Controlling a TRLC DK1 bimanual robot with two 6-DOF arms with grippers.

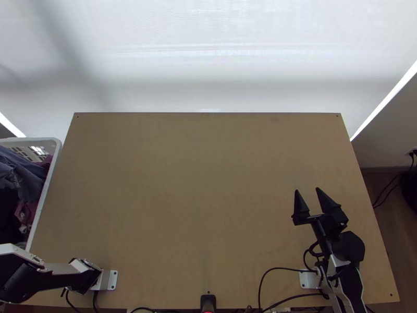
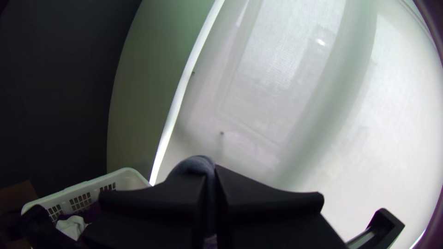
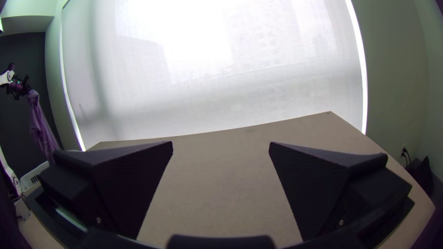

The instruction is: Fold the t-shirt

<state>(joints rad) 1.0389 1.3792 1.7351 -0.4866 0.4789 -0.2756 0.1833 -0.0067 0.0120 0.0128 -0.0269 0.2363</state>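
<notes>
T-shirt: one, held up at the table's left side, above tabletop level; hung in a narrow, gathered length in the right wrist view, its lower part hidden. Which part was gripped could not be told.
Left gripper: one, two fingers [image 2: 211, 174] pressed together on a bunched fold of the t-shirt [image 2: 197, 162].
Right gripper: one [image 1: 307, 191], over the table's right part; two fingers spread wide, tabletop seen between them.
Arms: two; left [image 1: 57, 276] at lower left, right [image 1: 341, 271] at lower right.
Table: one [image 1: 198, 198], light wood.
Basket: one [image 1: 55, 151], white, slotted walls, just beside the table's left edge.
Clothes in basket: several [image 1: 26, 180], heaped and bunched; blue-grey, dark red and black among them, plus a white piece [image 2: 71, 226]. Exact count could not be told.
Base plates: two, white; one by the left arm [image 1: 112, 280], one by the right [image 1: 307, 279].
Blind: one [image 1: 208, 57], pale, beyond the far edge.
</notes>
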